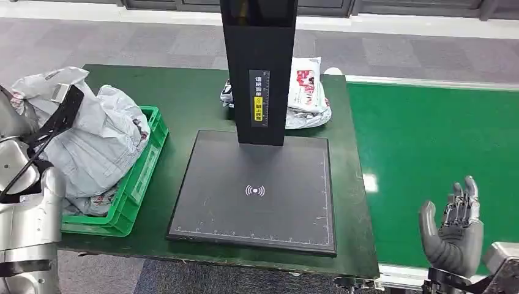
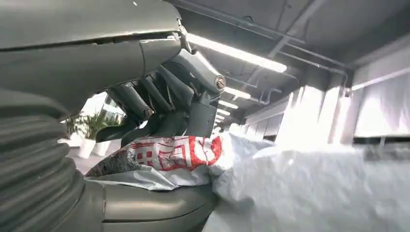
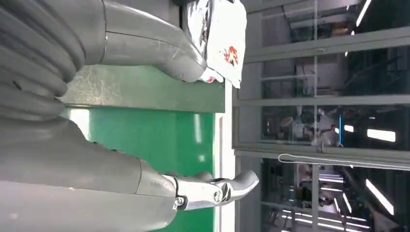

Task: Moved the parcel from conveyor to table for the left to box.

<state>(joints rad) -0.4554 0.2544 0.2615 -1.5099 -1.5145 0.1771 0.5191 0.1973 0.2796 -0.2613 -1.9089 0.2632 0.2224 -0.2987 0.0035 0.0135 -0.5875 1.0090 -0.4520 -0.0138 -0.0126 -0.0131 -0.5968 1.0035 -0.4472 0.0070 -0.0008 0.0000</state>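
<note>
My left hand [image 1: 58, 116] is over the green crate [image 1: 147, 165] at the table's left. In the left wrist view a parcel [image 2: 174, 154] with red and white print is pinched between the hand's [image 2: 193, 96] thumb and fingers. Beside it lies a heap of grey parcels [image 1: 98, 141] that fills the crate. Two more parcels [image 1: 306, 86], white with red print, lie at the far edge of the table behind the black column, and they also show in the right wrist view [image 3: 222, 34]. My right hand [image 1: 456, 226] hangs open over the green conveyor [image 1: 428, 135], holding nothing.
A black scanner pad [image 1: 257, 190] with a tall black column [image 1: 260, 67] takes up the middle of the green table [image 1: 177, 98]. The conveyor runs along the table's right side. Grey floor lies beyond the table.
</note>
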